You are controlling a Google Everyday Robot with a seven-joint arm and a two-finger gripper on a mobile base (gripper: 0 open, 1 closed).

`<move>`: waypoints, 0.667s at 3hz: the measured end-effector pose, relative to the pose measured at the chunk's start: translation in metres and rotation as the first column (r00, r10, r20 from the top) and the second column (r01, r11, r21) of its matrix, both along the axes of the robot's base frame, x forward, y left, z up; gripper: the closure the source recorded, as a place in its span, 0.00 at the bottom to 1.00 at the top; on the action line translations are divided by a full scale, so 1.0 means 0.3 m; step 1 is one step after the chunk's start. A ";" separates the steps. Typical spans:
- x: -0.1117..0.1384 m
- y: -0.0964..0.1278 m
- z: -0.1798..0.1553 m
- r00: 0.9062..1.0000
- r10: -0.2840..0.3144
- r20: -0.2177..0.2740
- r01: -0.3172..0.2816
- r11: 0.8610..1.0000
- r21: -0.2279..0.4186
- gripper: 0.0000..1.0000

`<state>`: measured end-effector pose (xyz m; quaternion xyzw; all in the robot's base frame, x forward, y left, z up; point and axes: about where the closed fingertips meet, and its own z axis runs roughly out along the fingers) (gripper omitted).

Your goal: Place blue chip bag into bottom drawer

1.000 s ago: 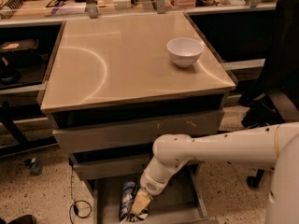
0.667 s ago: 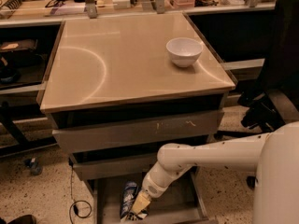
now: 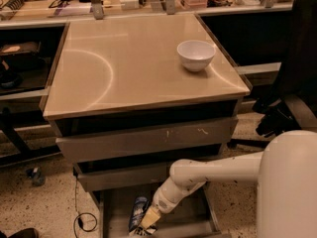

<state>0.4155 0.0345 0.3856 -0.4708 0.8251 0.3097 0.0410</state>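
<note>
The blue chip bag (image 3: pixel 137 212) lies in the bottom drawer (image 3: pixel 193 217), near its left side, lengthwise toward the front. The drawer is pulled out below the two scuffed drawer fronts. My white arm reaches down from the right, and the gripper (image 3: pixel 146 222) is low inside the drawer, right beside and partly over the bag's front end. Its tan fingertips touch or nearly touch the bag; I cannot make out whether they hold it.
A white bowl (image 3: pixel 196 54) stands on the cabinet top (image 3: pixel 124 68) at the right rear. A black office chair (image 3: pixel 292 88) is to the right. A cable loop (image 3: pixel 86 221) lies on the floor left of the drawer. Cluttered benches stand behind.
The arm has drawn slightly right and lower; the gripper stays inside the drawer at the bag. The bag has shifted slightly right.
</note>
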 end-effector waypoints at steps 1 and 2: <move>0.037 -0.013 -0.092 0.999 -0.051 -0.004 0.051 0.998 0.036 1.00; 0.101 -0.047 -0.177 0.994 -0.111 0.002 0.111 0.993 0.044 1.00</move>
